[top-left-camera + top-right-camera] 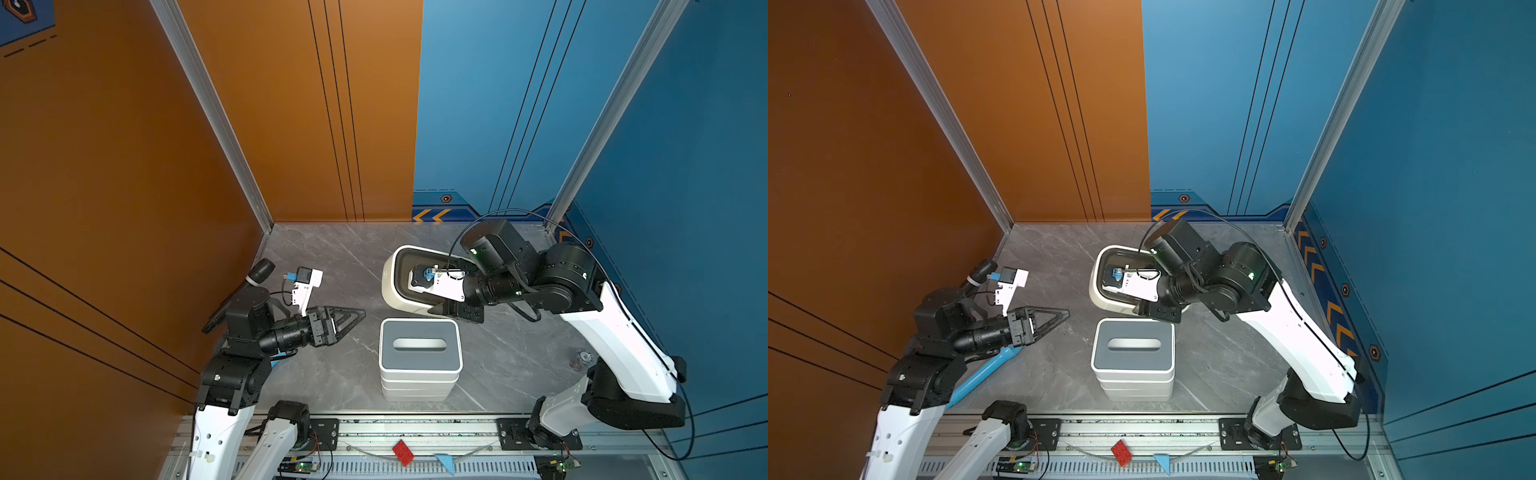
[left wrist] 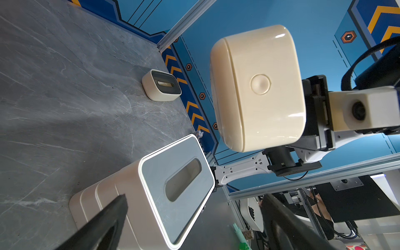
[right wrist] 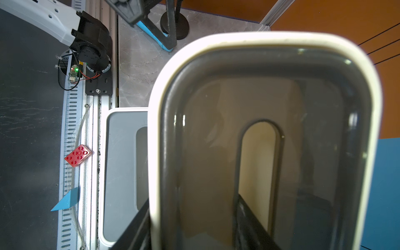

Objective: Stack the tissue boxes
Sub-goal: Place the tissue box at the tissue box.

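Three white tissue boxes stand stacked at the table's front centre, the grey slotted lid of the stack (image 1: 419,357) (image 1: 1133,357) (image 2: 177,184) (image 3: 121,173) facing up. Just behind it my right gripper (image 1: 436,305) (image 3: 192,216) holds a rounded cream box with a dark-brown top (image 1: 401,282) (image 1: 1106,282) (image 2: 257,86) (image 3: 259,129) off the table, one finger in its slot, one outside the wall. A second cream box (image 2: 161,85) sits by the right wall, hidden under the arm in both top views. My left gripper (image 1: 357,318) (image 1: 1064,316) (image 2: 194,198) hangs open and empty, left of the stack.
A red brick (image 1: 403,453) and a blue wedge (image 1: 446,463) lie on the front rail. A blue tube (image 1: 984,376) lies under my left arm. A crumpled clear wrapper (image 1: 582,359) sits near the right wall. Orange and blue walls close the table in.
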Controlling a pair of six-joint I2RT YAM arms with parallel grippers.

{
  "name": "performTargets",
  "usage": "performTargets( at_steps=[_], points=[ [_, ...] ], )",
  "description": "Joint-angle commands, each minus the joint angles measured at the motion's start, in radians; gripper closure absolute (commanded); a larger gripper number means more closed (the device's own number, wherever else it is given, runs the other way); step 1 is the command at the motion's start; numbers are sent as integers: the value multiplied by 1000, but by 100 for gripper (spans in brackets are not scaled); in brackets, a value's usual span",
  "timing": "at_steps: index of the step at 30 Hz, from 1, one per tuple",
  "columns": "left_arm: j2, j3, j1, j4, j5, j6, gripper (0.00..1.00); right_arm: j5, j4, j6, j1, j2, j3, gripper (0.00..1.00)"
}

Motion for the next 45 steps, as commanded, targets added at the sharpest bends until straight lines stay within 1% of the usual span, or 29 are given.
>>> performTargets(
  at_steps=[1,5,7,11,13,16,18,21,25,29,33,35,39,45],
  points=[
    [-19,0,9,11,12,-7,2,47,-85,38,16,32,85,82],
    [2,15,-3,29,34,-12,2,36,-130,79,30,64,146,82],
    [6,66,-3,33,19,-39,2,25,-150,90,44,67,147,82],
    [-29,62,-3,50,-13,-97,2,-8,-187,107,66,53,114,82],
    [-41,30,-1,102,-10,-166,2,-9,-199,122,73,35,90,82],
    [-40,-62,0,241,15,-309,2,-18,-214,163,78,10,73,82],
    [-41,-73,2,256,19,-325,2,-13,-231,170,90,-5,67,82],
    [-25,-56,6,192,41,-281,2,-29,-237,163,115,-17,47,82],
    [0,-49,6,164,89,-268,2,9,-249,188,147,1,48,82],
    [-10,-60,5,126,115,-238,2,28,-269,200,175,31,76,82],
    [11,-33,5,31,127,-124,2,25,-270,206,177,44,93,82],
    [18,-14,5,8,137,-88,2,20,-282,212,185,42,93,82],
    [22,-18,5,4,161,-60,2,57,-305,217,211,35,69,82],
    [35,-34,-2,2,182,-23,2,56,-318,220,235,40,20,82]
  ],
)
